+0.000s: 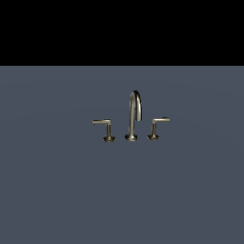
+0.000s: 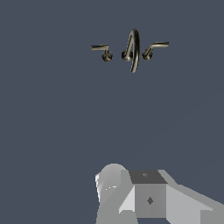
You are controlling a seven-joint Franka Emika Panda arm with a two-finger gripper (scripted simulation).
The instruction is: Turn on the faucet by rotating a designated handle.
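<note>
The faucet [image 1: 133, 116] stands on a flat blue-grey surface, a tall arched spout between two low levers. The handle [image 1: 103, 123] is the lever on the exterior view's left, with a long thin bar, an upright stem and a flared foot. In the wrist view the faucet [image 2: 133, 50] and the handle [image 2: 101, 47] look small and far off. Only grey blocky parts of my gripper [image 2: 146, 194] show at that picture's edge, well apart from the handle. Its fingers cannot be made out. The exterior view shows no arm.
The twin lever [image 1: 158, 125], with a bar about as long and a slanted stem, stands on the exterior view's right of the spout. The blue-grey surface [image 1: 57, 190] stretches all around, with a black band behind it.
</note>
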